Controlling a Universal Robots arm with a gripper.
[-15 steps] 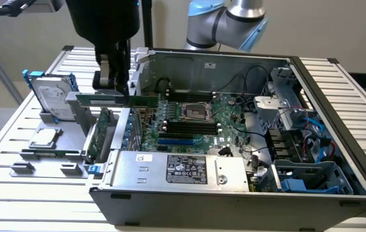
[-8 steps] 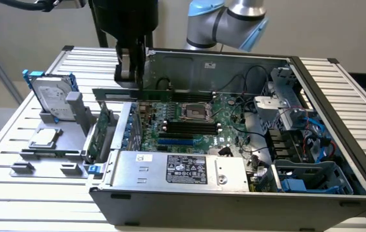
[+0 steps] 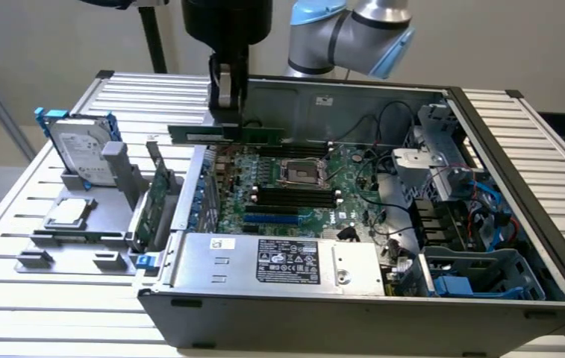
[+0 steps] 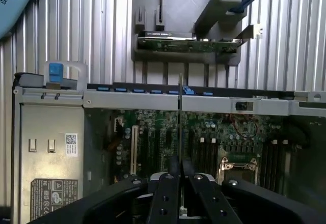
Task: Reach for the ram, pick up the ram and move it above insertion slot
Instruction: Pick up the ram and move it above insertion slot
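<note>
Holding: I see my gripper (image 3: 225, 119) pinching the ram (image 3: 228, 135), a thin green stick with dark chips, level above the computer case's (image 3: 362, 313) back edge.
Slots: long black plastic insertion slot (image 3: 292, 191), well below, beside the square silver socket (image 3: 302, 173).
</note>
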